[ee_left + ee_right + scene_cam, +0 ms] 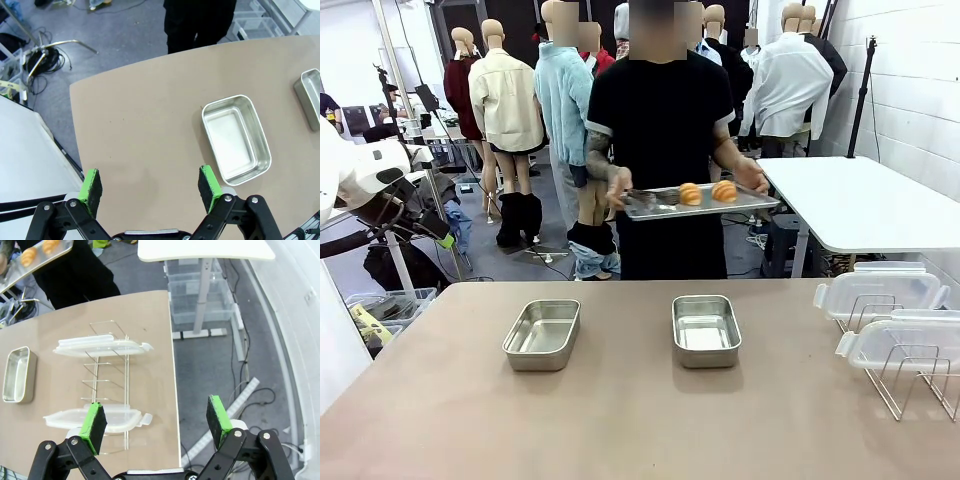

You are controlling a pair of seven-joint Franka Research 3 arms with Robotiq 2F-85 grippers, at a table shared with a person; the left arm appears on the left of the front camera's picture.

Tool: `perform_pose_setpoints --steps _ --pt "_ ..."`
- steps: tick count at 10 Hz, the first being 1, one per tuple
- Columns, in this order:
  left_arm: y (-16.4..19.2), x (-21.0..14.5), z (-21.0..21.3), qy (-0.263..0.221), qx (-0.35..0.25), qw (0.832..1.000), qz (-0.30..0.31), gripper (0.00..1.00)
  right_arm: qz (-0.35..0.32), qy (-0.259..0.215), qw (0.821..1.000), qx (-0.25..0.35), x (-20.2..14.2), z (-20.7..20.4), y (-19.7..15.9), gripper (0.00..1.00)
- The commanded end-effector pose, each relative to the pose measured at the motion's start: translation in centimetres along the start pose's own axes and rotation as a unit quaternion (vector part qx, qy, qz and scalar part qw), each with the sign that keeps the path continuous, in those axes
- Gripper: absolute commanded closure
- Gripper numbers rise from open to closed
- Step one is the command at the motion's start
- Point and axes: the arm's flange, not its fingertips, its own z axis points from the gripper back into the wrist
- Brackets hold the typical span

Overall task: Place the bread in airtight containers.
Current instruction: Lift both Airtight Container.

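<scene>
A person across the table holds a flat steel tray (760,204) carrying the bread: two golden croissant rolls (690,193) (724,190). Both rolls (29,256) (49,246) also appear at the top left of the right wrist view. Two empty steel containers (542,333) (706,329) sit side by side on the brown table. My left gripper (150,186) hangs open above bare table, with the left container (236,139) just beyond its right finger. My right gripper (156,424) is open above the table's right edge, near two clear lids (102,346) (97,417).
The lids (880,292) (910,345) rest on a wire rack (905,375) at the table's right end. Tongs (650,197) lie on the person's tray. A white side table (865,200) stands at the back right. My left arm (365,185) is raised at the left edge.
</scene>
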Motion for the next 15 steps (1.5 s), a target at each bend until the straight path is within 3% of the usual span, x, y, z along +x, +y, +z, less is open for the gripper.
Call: perform_pose_setpoints --steps 1,15 --pt "0.09 -0.30 0.16 -0.001 0.006 1.000 0.000 0.00 0.000 0.001 1.000 0.004 -0.25 -0.15 -0.03 0.00" --pt "0.09 -0.30 0.16 -0.001 0.006 1.000 0.000 0.00 0.000 0.001 1.000 0.004 -0.25 -0.15 -0.03 0.00"
